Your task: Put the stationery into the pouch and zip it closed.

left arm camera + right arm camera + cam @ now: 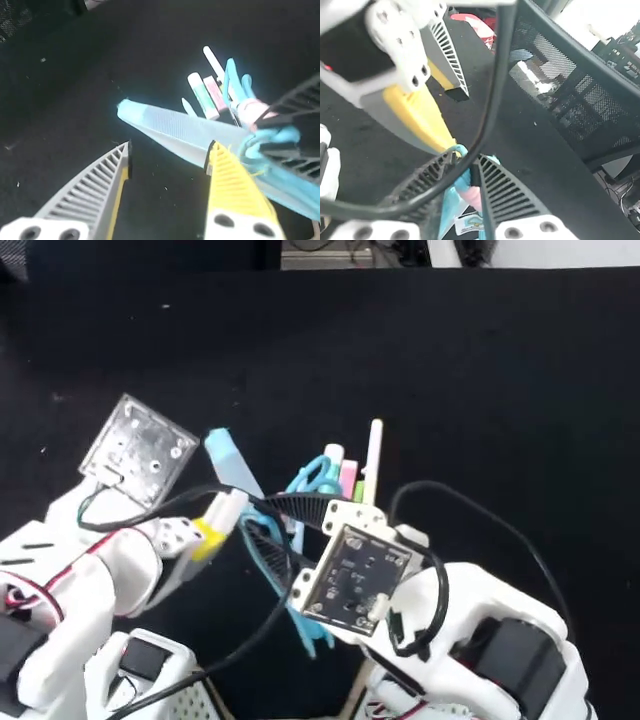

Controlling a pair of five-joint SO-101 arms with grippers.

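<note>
right tool (pixel 470 169) pinches pouch (pixel 167 127) (left tool (pixel 169 147) agape)

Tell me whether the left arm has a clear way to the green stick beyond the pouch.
Probably not directly. The pouch lies across between the open left pincer and the green stick, and the right pincer grips the pouch close by. Passing over the pouch may work.

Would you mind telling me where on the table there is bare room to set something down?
The far half of the black table, beyond the white pen, is bare. The middle is crowded: the left tool and right tool meet at the blue pouch, beside the scissors.
</note>
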